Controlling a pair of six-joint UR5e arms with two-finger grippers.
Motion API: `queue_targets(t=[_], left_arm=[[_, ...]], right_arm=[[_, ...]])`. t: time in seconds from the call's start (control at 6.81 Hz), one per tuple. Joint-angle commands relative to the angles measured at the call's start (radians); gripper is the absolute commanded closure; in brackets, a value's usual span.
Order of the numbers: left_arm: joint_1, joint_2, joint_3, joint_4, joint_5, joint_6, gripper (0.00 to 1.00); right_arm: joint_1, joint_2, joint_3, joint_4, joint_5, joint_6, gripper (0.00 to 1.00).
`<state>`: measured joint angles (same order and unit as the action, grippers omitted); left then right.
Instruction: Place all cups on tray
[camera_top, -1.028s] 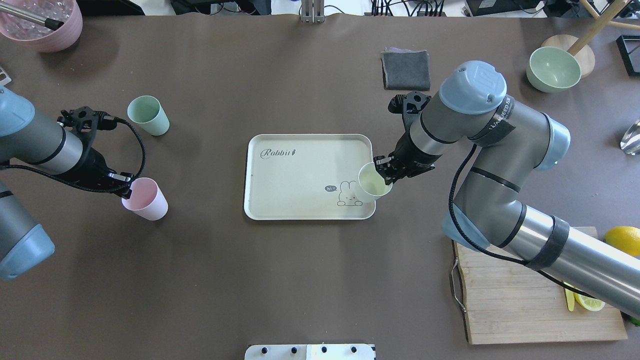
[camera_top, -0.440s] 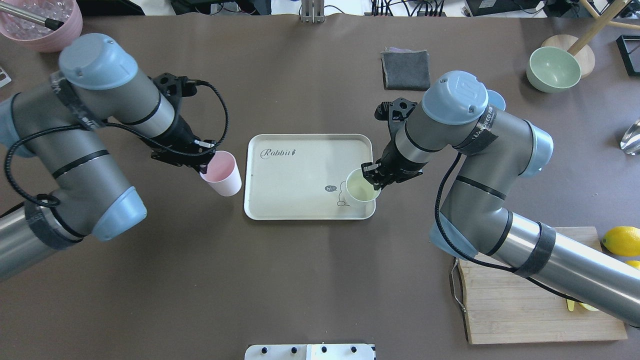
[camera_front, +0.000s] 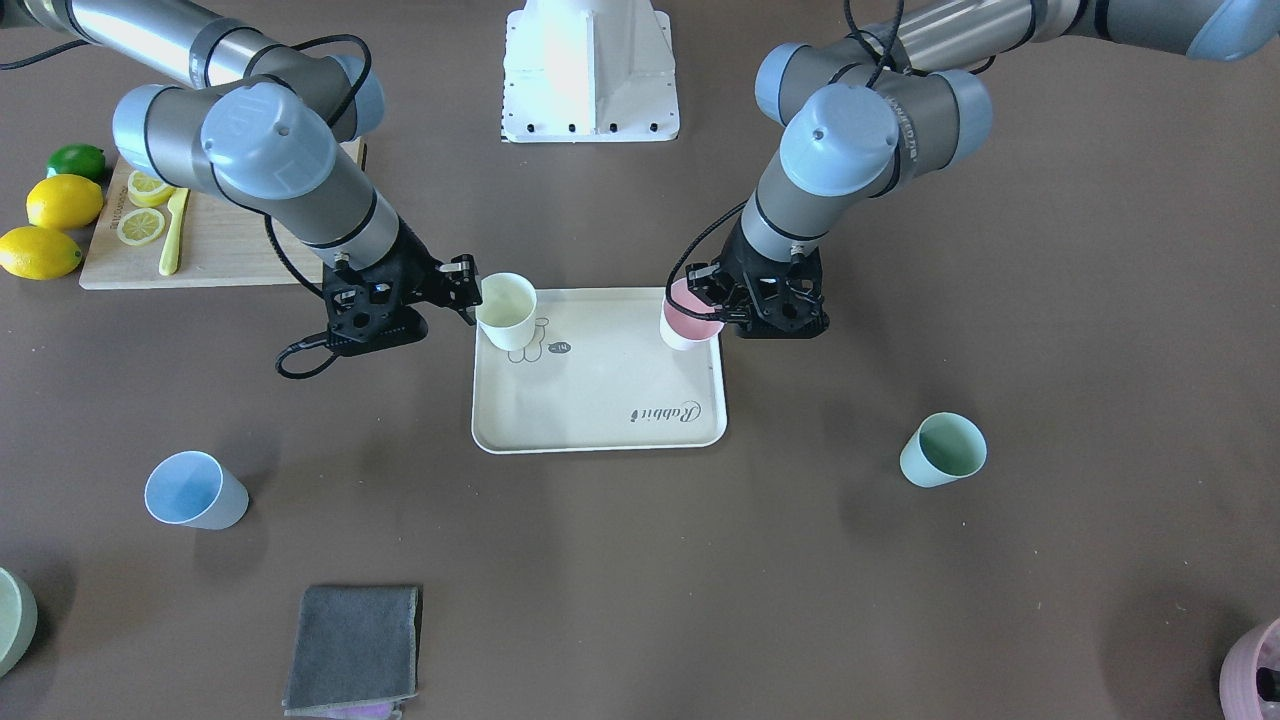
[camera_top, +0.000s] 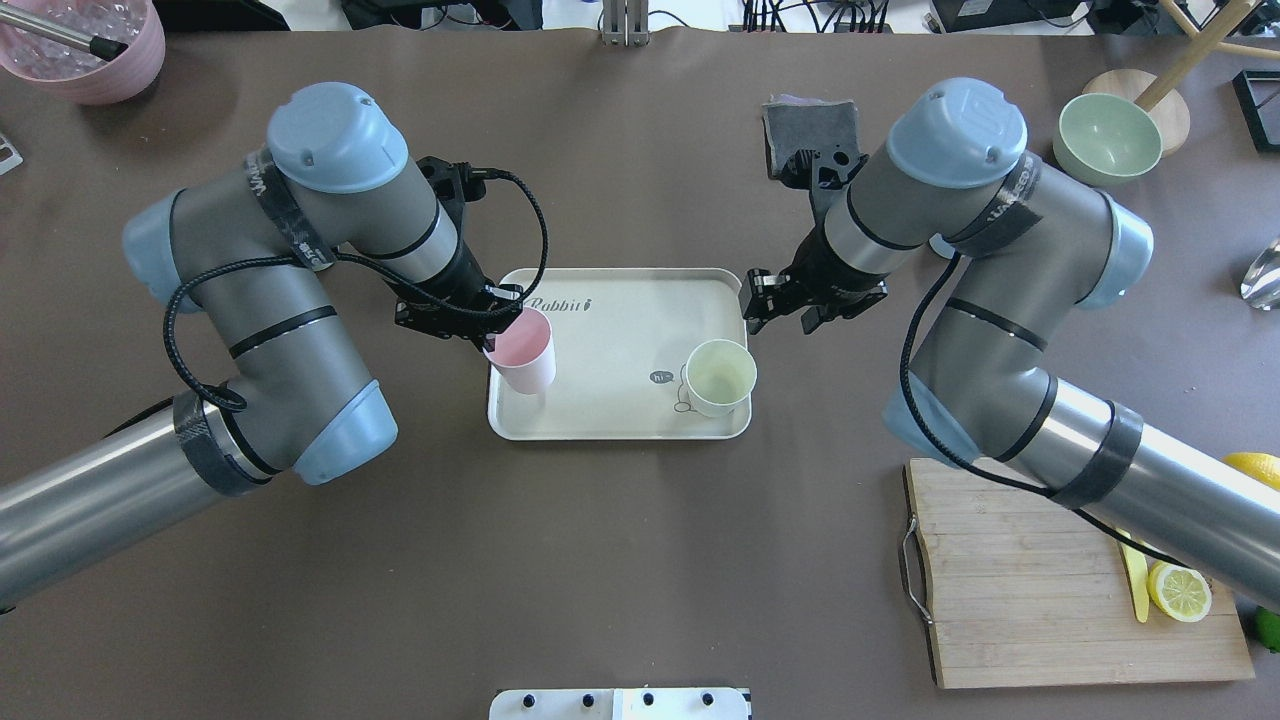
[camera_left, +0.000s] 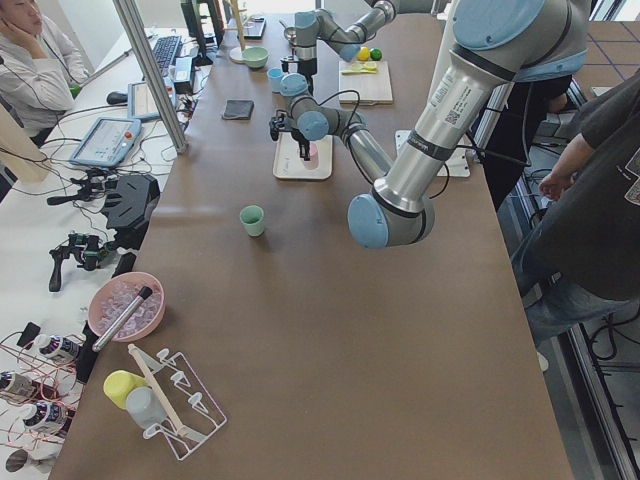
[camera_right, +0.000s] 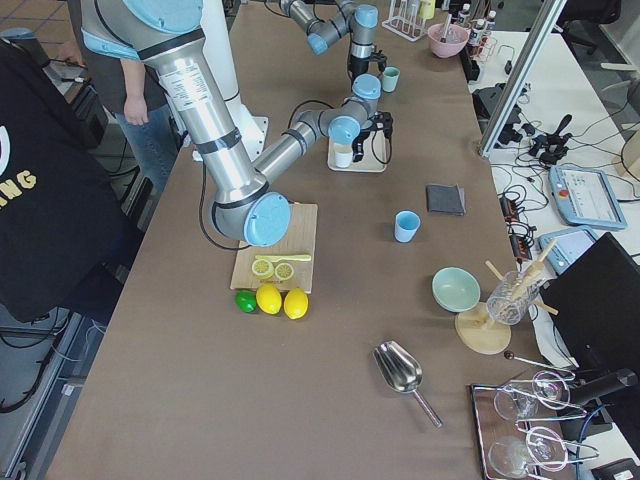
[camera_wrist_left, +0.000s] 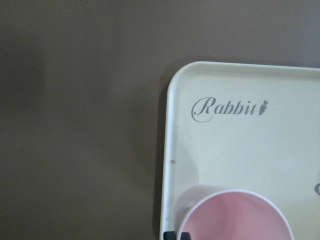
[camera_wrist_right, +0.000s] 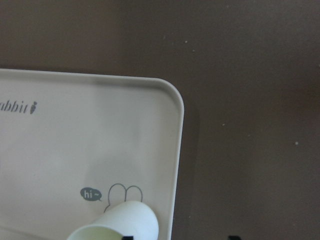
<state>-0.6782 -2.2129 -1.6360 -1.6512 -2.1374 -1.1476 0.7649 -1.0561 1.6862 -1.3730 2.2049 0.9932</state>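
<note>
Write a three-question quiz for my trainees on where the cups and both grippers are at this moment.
1. True or false: the left gripper holds the pink cup.
2. How many cups stand off the tray, on the table?
3. The right gripper has its jaws: A open, clear of the yellow cup; B shut on that cup; C shut on the tray's rim.

Key: 1 true. 2 two, the blue cup and the green cup. 3 A.
</note>
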Motion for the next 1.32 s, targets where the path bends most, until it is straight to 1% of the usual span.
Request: queue_targets(t=[0.0,0.15,0.29,0.44,0.59,0.73,0.88,1.03,1.17], left_arm=[[0.016,-0.005,0.013,-0.007,0.024,-0.006,0.22],[0.016,-0.005,0.004,-0.005,0.022,-0.008,0.03],[-0.010,-0.005,-0.001,-0.005,0.017,-0.001,0.03],[-0.079,-0.005,-0.001,0.004,0.008,0.014,0.03],[-0.148,0.007,0.007,0.017,0.008,0.104,0.03],[-0.206,0.034,0.028,0.024,-0.019,0.209,0.03],[-0.243,0.035,0.048,0.024,-0.051,0.245,0.03],[-0.247,0.035,0.048,0.025,-0.052,0.246,0.03],[-0.250,0.035,0.050,0.025,-0.052,0.246,0.03]], right_arm=[[0.173,-0.059,-0.040,-0.020,0.093,-0.182,0.00],[0.256,-0.065,-0.113,-0.021,0.120,-0.285,0.00],[0.296,-0.049,-0.216,-0.015,0.118,-0.342,0.00],[0.330,-0.024,-0.293,-0.014,0.118,-0.394,0.00],[0.336,-0.024,-0.340,-0.009,0.108,-0.398,0.00],[0.335,-0.024,-0.364,-0.006,0.098,-0.396,0.00],[0.320,-0.030,-0.370,-0.005,0.088,-0.395,0.00],[0.306,-0.038,-0.378,-0.005,0.084,-0.393,0.06],[0.304,-0.032,-0.393,-0.006,0.076,-0.389,0.26]])
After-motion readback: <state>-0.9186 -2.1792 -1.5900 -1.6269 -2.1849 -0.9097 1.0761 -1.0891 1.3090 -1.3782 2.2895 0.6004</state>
